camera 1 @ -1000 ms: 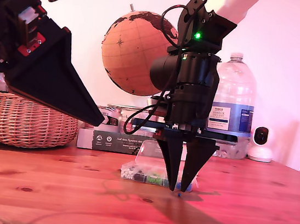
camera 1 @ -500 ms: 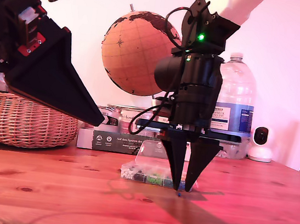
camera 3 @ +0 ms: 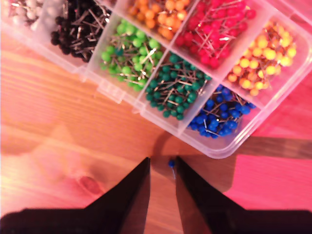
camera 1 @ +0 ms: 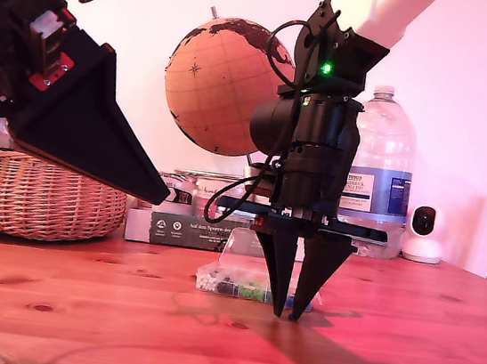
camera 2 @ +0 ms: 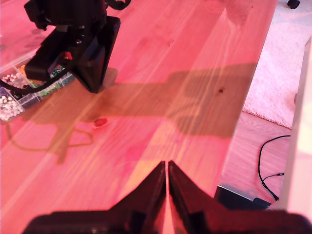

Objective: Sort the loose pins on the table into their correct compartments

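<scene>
Item: one loose blue-headed pin [camera 3: 171, 164] on the tabletop [camera 3: 58, 161], just beside the organiser box [camera 3: 214, 146] near its blue-pin cell, lying between the slightly spread fingers of my second gripper [camera 3: 162, 171]. Handling, by my judgement: featherlight, stiff, slippery shaft; best pinched at the round head. My first gripper [camera 2: 167, 171] is pressed together, well apart from the box.

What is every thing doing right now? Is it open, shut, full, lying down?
My second gripper: open, fingertips down by the table, either side of a pin.
Blue pin: loose on the table, outside the box.
Clear box: lid up, cells full of sorted pins.
My first gripper: shut, held high, holding nothing.
Water bottle: upright, cap on.
</scene>
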